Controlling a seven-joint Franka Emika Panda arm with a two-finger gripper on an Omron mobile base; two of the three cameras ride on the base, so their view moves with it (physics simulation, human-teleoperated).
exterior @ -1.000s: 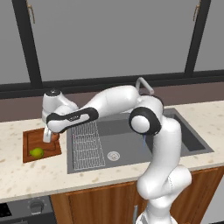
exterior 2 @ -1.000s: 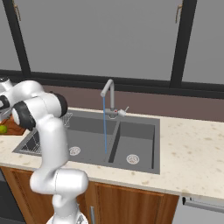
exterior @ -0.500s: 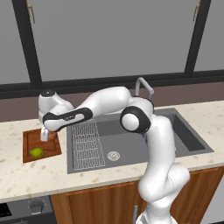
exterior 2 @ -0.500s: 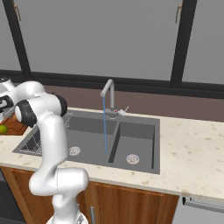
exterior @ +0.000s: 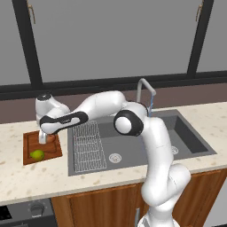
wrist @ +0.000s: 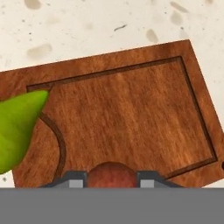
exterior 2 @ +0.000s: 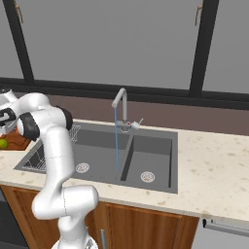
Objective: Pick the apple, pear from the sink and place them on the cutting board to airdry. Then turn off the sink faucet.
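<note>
Pincer (wrist: pixel 112 181) over cutting board (wrist: pixel 131 113) — apple (wrist: pixel 112 174) between fingertips

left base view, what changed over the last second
Little changed. The gripper stays low over the cutting board with the apple between its fingers; the arm's elbow has swung a little toward the sink. The pear lies where it was on the board. Water still runs from the sink faucet.

The yellow-green pear (exterior: pixel 37 154) is lying at the cutting board's (exterior: pixel 32 139) 7 o'clock corner, the red apple (wrist: pixel 112 176) sitting between the gripper's (wrist: pixel 112 180) fingertips.
</note>
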